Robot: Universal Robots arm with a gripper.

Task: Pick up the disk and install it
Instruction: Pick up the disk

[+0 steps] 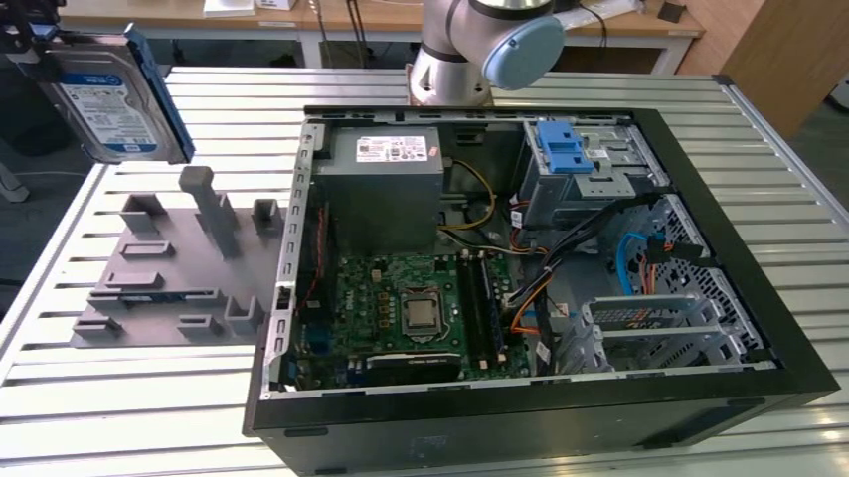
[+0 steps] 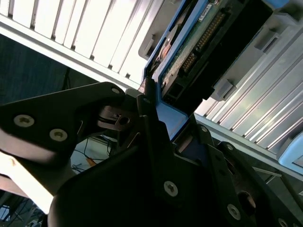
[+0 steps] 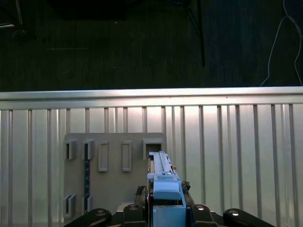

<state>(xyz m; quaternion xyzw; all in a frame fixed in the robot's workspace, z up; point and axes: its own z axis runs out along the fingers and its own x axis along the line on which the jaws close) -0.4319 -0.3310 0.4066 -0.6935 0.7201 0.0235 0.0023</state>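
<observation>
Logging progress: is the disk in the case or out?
Out. The gripper holds the disk above the grey fixture, outside the open case.

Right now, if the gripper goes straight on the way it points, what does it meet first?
Probably the grey slotted fixture plate on the table: the gripper points down at it, and the disk it holds would touch first, near an end slot. The gap is hard to judge.

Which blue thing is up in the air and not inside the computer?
The blue-framed disk, held by the tool over the table. The blue latch and blue cable sit inside the computer case.
</observation>
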